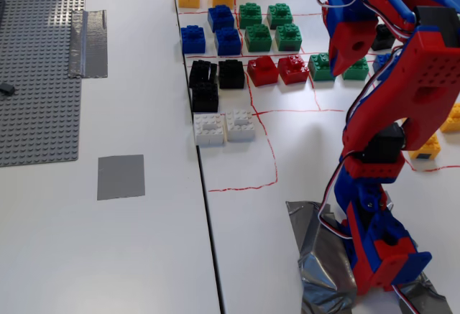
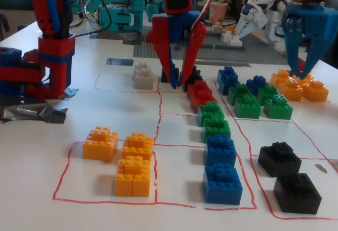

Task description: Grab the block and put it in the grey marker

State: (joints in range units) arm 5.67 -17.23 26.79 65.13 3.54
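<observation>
Several blue blocks lie among the sorted bricks. A group of three sits between the yellow and green bricks, seen right of centre in a fixed view. Two more blue blocks lie at the front of that view; the arm mostly hides them in the other. The grey marker is a bare flat square on the left table, and shows as a dark patch. My red gripper hangs open and empty above the red and black bricks, apart from every blue block. It points down in a fixed view.
Red, green, black, white and yellow bricks fill red-lined boxes. A studded grey baseplate and silver tape strip lie left. Another blue gripper hangs over the far yellow bricks.
</observation>
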